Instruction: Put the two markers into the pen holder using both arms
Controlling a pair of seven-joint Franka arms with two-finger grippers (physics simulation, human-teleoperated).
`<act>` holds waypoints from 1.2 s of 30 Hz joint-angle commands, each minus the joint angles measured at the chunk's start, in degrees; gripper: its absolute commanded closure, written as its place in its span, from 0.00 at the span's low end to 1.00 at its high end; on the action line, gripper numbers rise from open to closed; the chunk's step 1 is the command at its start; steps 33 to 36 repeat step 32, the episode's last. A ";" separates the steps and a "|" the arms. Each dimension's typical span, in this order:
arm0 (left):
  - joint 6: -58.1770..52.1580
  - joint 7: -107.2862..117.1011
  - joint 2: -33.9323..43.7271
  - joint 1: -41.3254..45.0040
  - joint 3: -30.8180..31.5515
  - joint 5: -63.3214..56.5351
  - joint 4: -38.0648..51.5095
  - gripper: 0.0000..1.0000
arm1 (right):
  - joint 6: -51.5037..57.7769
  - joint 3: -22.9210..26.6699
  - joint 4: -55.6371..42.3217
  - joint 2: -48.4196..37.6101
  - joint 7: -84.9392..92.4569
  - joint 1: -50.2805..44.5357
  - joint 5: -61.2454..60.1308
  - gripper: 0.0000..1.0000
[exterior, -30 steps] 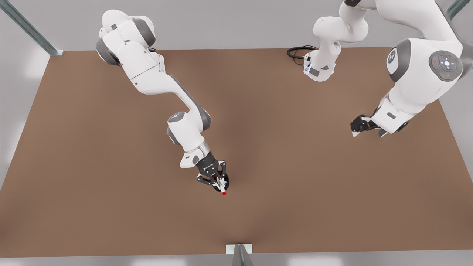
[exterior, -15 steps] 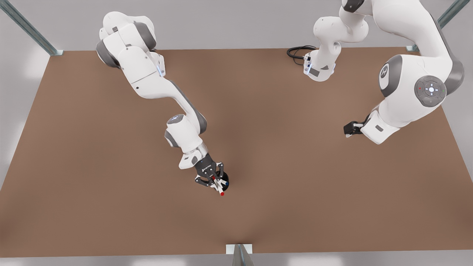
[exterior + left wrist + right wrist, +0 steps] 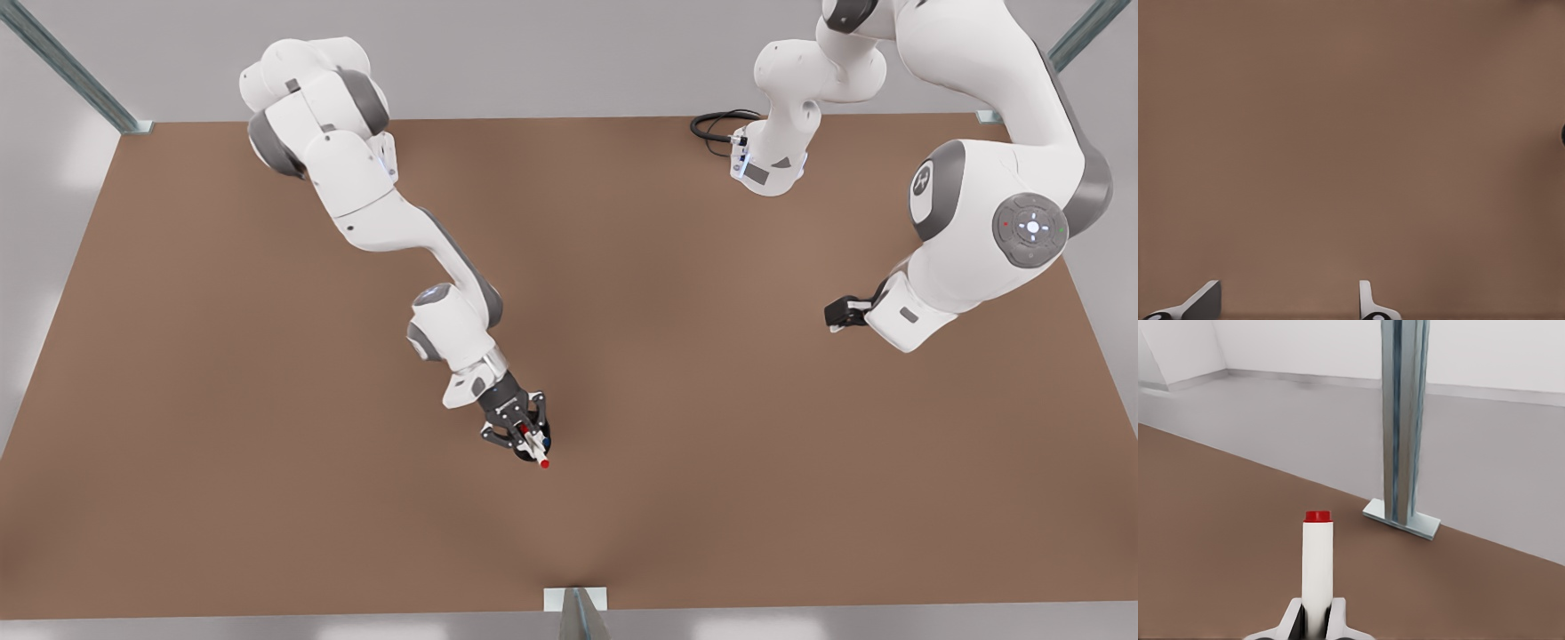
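Observation:
My right gripper (image 3: 526,436) is shut on the red-ended white marker (image 3: 535,450), near the middle of the brown table (image 3: 222,400). The marker (image 3: 1317,560) sticks out past the fingertips with its red end pointing away from the wrist. A dark round shape with a blue spot (image 3: 546,439) sits right under this gripper; it looks like the pen holder with the blue marker in it, mostly hidden. My left gripper (image 3: 836,318) hangs over the table at the front view's right. It is open (image 3: 1285,303) with bare table between its fingers.
A metal post (image 3: 578,612) stands at the table's near edge, seen ahead of the held marker as a post (image 3: 1405,420) on a foot plate. A black cable coil (image 3: 718,124) lies by the arm base at the back.
The right gripper with the red marker has shifted slightly over the dark holder. The left arm has drawn back and turned at the front view's right, then nearly stopped.

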State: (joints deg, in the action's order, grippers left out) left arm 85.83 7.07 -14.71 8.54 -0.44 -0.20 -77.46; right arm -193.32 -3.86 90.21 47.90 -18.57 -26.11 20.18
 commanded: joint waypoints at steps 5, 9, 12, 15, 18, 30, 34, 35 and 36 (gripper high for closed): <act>-0.14 0.14 -0.06 0.16 0.00 0.03 0.03 0.00 | -1.89 0.87 0.05 0.27 0.02 -0.70 -0.31 0.29; -0.14 0.32 -0.06 0.25 0.00 0.11 0.03 0.00 | -3.29 1.04 0.05 1.06 0.11 -0.61 -0.23 0.00; -0.05 0.32 -0.06 0.16 0.00 0.11 0.03 0.00 | 3.55 1.04 -1.35 -2.01 0.46 1.32 -0.05 0.00; -0.14 0.32 0.11 0.16 0.09 -0.06 0.12 0.00 | 52.57 0.60 -9.00 -19.84 0.46 5.45 -0.23 0.00; -1.02 -2.23 0.64 0.25 0.36 -0.06 1.61 0.00 | 91.53 0.43 -9.71 -34.36 0.98 19.68 -13.23 0.00; -2.69 -6.19 -0.50 -0.46 -0.35 -0.24 3.54 0.00 | 107.45 3.50 -26.49 -26.63 19.97 22.41 -18.60 0.00; -2.60 -6.19 -0.76 -0.46 -0.35 -0.24 3.54 0.00 | 106.57 3.68 -26.41 -26.71 19.97 23.38 -18.68 0.00; -2.60 -6.19 -0.76 -0.46 -0.35 -0.24 3.54 0.00 | 106.57 3.68 -26.41 -26.71 19.97 23.38 -18.68 0.00; -2.60 -6.19 -0.76 -0.46 -0.35 -0.24 3.54 0.00 | 106.57 3.68 -26.41 -26.71 19.97 23.38 -18.68 0.00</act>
